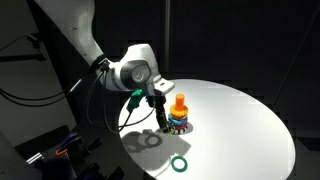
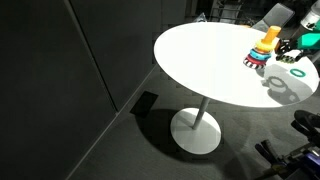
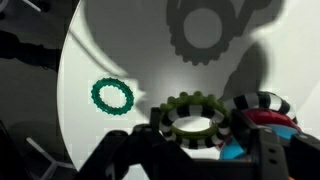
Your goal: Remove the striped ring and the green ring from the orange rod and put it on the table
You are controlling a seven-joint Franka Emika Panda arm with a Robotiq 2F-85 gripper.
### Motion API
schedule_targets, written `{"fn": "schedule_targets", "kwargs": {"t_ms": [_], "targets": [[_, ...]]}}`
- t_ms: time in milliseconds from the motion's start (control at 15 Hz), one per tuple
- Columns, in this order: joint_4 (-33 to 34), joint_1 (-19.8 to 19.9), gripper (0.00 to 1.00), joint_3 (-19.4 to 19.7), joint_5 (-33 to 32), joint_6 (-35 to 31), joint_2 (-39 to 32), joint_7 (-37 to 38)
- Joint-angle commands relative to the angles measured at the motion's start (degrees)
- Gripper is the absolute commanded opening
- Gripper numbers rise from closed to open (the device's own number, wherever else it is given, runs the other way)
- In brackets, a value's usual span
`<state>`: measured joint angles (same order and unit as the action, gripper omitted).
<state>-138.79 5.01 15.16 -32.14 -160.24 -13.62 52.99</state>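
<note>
My gripper is shut on the striped ring, an olive ring with black and white stripes, and holds it a little above the white table. The ring stack with the orange rod stands just beside the gripper. Its lower rings show at the right of the wrist view. The green ring lies flat on the table, apart from the stack. It shows in both exterior views, as do the rod and the gripper.
The round table stands on a single pedestal foot. The stack and gripper are near one edge of the table. The ring's toothed shadow falls on the tabletop. The surroundings are dark, with cables and gear beside the table.
</note>
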Motion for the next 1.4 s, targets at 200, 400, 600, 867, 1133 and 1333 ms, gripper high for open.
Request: {"fn": "schedule_targets", "kwargs": {"t_ms": [200, 400, 600, 867, 1133, 1333], "targets": [[0.66, -6.26, 0.46, 6.81, -2.12, -4.34, -5.16, 1.34], [0.61, -9.54, 0.46, 9.67, -1.75, -5.33, -6.48, 1.06], [0.31, -12.08, 0.46, 11.82, -1.19, -6.11, -7.09, 0.37], [-0.04, -13.93, 0.94, 13.29, -0.87, -6.36, -7.13, -0.37], [-0.67, -13.64, 1.0, 12.5, 0.26, -5.89, -6.23, -2.17], [-1.93, -11.25, 1.0, 9.2, 3.89, -4.4, -4.19, -7.64]]}}
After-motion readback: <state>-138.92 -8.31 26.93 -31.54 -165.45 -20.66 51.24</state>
